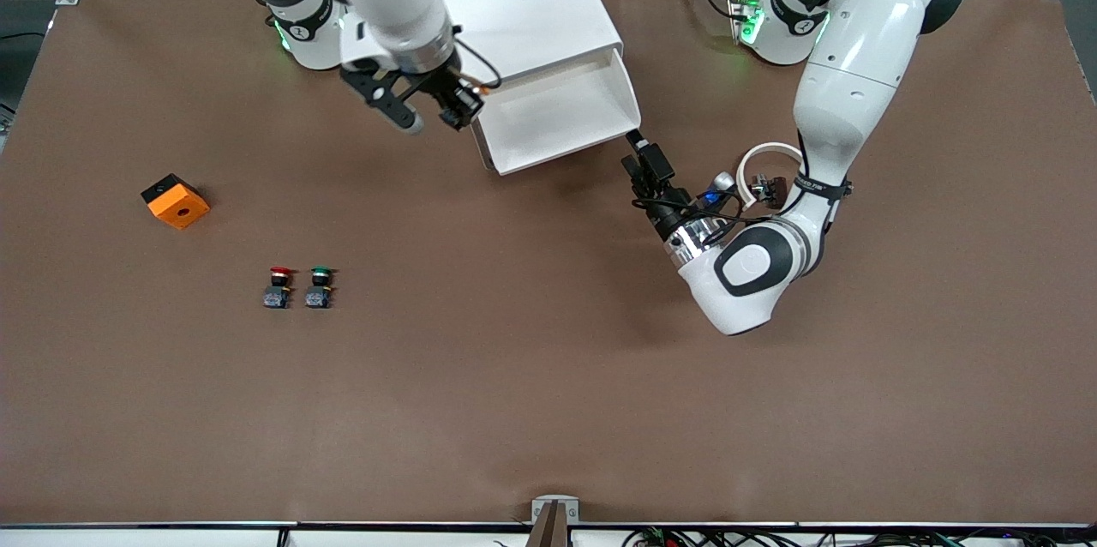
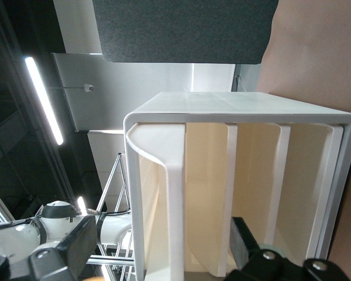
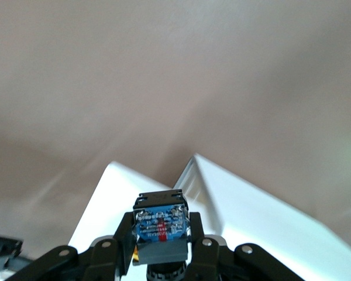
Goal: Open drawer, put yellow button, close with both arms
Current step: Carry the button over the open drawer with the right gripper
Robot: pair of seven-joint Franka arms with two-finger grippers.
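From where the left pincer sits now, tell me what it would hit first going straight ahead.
Most likely the pulled-out drawer: the open left pincer sits at the front corner and points at it, and the left wrist view shows the cabinet front dead ahead. The exact contact spot is unclear.

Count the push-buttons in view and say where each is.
3: the red button and green button stand side by side on the table; the yellow button is in the right gripper. None seems hidden.
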